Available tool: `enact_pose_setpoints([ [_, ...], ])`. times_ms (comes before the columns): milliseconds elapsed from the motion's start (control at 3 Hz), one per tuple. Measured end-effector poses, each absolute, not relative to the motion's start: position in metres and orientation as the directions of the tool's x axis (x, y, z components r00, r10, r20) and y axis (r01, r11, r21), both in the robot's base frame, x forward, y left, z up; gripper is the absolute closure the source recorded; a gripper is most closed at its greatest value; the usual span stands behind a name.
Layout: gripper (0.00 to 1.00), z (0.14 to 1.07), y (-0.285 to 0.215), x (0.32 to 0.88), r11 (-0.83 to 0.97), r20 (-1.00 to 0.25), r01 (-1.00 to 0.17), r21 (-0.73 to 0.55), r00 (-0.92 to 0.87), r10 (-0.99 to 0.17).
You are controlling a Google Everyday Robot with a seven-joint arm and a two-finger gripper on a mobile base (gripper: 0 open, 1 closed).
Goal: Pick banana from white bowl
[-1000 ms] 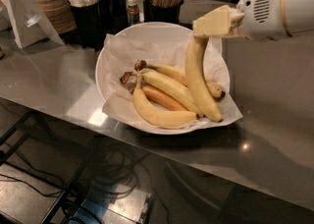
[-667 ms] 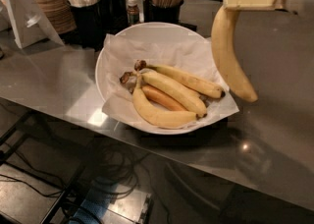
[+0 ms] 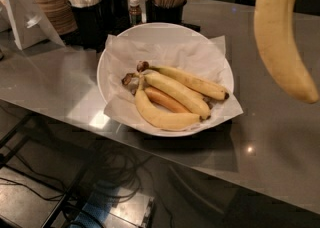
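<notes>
The banana (image 3: 277,37) hangs near-upright, up and right of the bowl (image 3: 165,28); the hand is overhead, out of view, its grip untellable.

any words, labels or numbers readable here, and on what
none can be read.
small bottle behind the white bowl: any label print cannot be made out.
banana hanging at upper right: no sticker or mark shows.
gripper: not in view; the banana runs off the top edge.
</notes>
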State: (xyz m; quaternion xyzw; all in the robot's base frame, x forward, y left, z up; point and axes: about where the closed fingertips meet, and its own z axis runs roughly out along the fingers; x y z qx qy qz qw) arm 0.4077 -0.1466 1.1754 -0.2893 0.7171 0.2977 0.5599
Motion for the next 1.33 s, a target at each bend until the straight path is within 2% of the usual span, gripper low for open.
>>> enact_pose_setpoints([
  [333, 1.00, 1.201, -0.144, 0.366, 0.580, -0.990, -0.814, -0.026, -0.057, -0.125],
  [667, 1.00, 1.205, -0.138, 0.360, 0.556, -0.985, -0.824, -0.112, 0.017, -0.173],
  [1333, 1.00, 1.178, -0.122, 0.356, 0.535, -0.977, -0.838, -0.109, -0.008, -0.211],
])
